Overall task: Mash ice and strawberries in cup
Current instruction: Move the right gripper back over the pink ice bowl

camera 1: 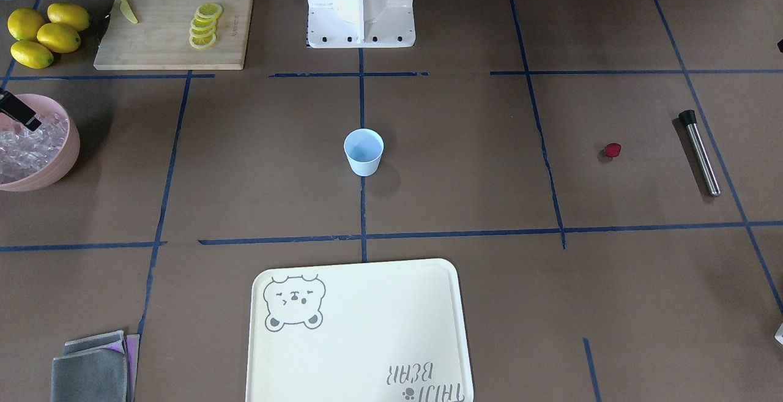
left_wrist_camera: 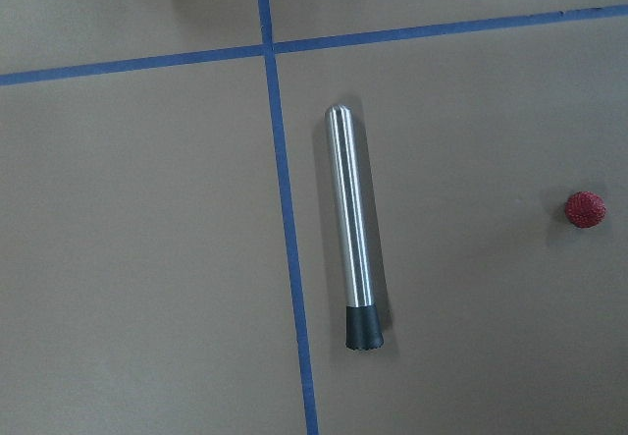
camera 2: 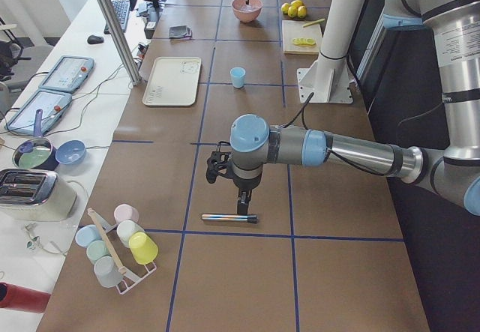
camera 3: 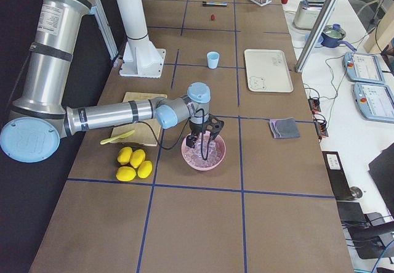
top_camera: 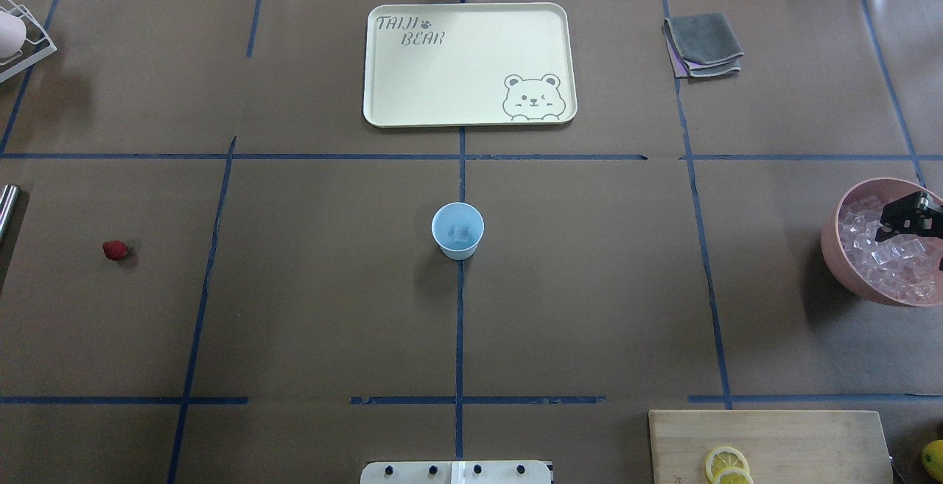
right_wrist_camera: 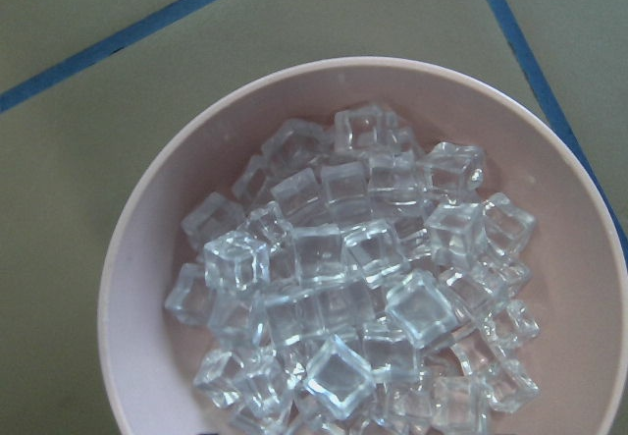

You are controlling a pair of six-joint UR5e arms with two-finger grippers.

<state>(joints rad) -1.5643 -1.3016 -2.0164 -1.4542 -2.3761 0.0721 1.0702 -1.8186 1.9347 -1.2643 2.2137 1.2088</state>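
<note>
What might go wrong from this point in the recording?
1. The ice lies heaped and glassy in the pink bowl; the right tool above it may lose its grip on a cube or drag out two.
2. The cup stands free and small; pressing with the steel muddler later might tip it.

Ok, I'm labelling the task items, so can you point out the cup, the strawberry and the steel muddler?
cup [camera 1: 364,166]: exterior front-facing view, on its outer wall.
strawberry [camera 1: 612,150]: exterior front-facing view, middle of the red flesh.
steel muddler [left_wrist_camera: 351,224]: left wrist-mounted view, middle of the metal shaft.
</note>
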